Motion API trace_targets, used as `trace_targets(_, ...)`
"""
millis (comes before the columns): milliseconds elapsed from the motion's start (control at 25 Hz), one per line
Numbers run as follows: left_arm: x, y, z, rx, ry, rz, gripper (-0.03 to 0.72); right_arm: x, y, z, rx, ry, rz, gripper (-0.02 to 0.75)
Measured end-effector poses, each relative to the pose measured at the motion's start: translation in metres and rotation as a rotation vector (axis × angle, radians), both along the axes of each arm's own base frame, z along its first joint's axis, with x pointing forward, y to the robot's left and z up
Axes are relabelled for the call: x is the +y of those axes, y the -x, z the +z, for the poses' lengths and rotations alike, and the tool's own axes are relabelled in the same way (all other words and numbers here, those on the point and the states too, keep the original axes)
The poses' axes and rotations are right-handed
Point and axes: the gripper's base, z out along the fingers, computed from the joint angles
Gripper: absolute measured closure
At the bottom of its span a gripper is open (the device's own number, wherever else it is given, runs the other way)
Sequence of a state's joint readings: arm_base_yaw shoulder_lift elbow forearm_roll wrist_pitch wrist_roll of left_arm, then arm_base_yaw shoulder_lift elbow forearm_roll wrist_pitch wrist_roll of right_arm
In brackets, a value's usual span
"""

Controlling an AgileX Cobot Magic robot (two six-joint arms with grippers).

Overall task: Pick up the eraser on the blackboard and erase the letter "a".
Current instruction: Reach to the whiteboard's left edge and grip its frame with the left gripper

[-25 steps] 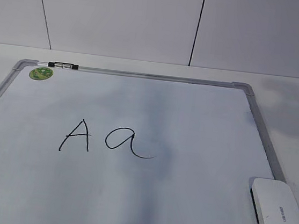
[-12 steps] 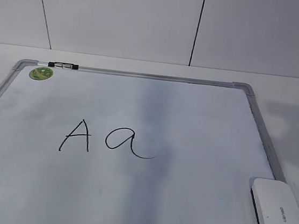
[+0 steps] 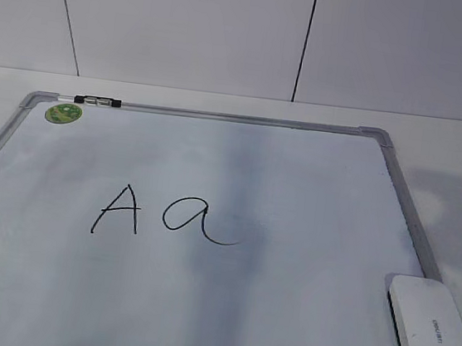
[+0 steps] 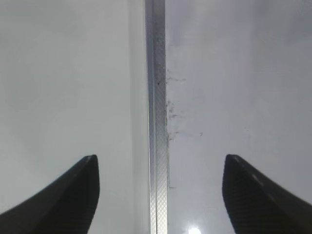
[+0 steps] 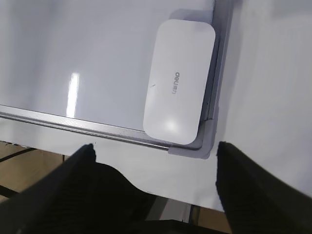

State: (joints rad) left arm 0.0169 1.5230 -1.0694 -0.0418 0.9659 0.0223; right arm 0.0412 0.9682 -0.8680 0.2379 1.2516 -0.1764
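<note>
Pale wall panels with two dark seams rise behind a white bench (image 3: 460, 141), on which the blackboard (image 3: 282, 312) lies flat, filling most of the surface. Though named a blackboard, it is a glossy white wipe-off sheet in a ribbed silver frame with grey corner caps.

At the far-left corner of the board sits a round green sticker (image 3: 63, 113), with a small dark clip (image 3: 97, 102) on the frame just beside it. Over the board's left edge the left gripper (image 4: 161, 195) hangs, its dark curved fingers (image 4: 73, 190) spread wide and empty, the frame rail running between them; it seems to be coming down to grip the rail.

Left of middle stands an angular capital "A" (image 3: 118, 209) in thin black marker, and just to its right the letter "a" (image 3: 195, 219), a round loop with a trailing tail, fully intact.

Toward the near-right corner of the bench the eraser (image 3: 430, 333) rests on the board, a smooth white rounded block with small grey lettering, lying along the right frame rail and tucked into the board's corner. The right gripper (image 5: 156, 161) hovers nearer the bench's front edge than the eraser (image 5: 179, 80), fingers (image 5: 248, 170) released and holding nothing, probably lined up for the pickup. Neither arm shows in the exterior view.
</note>
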Motion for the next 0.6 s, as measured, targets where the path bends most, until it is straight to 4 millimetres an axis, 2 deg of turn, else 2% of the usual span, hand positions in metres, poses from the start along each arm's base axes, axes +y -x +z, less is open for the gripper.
trace_targets(200,-0.002,-0.021,-0.021,0.062,0.030,-0.002,0.102,0.000,-0.009,-0.007,0.044,0.004,0.005,0.150)
trace_targets(400,-0.003,-0.030,-0.045,0.129,0.043,-0.002,0.103,0.004,-0.017,-0.014,0.083,-0.031,0.017,0.150)
trace_targets(600,-0.003,-0.037,-0.050,0.081,0.039,0.002,0.107,0.013,-0.021,-0.015,0.089,-0.099,0.062,0.150)
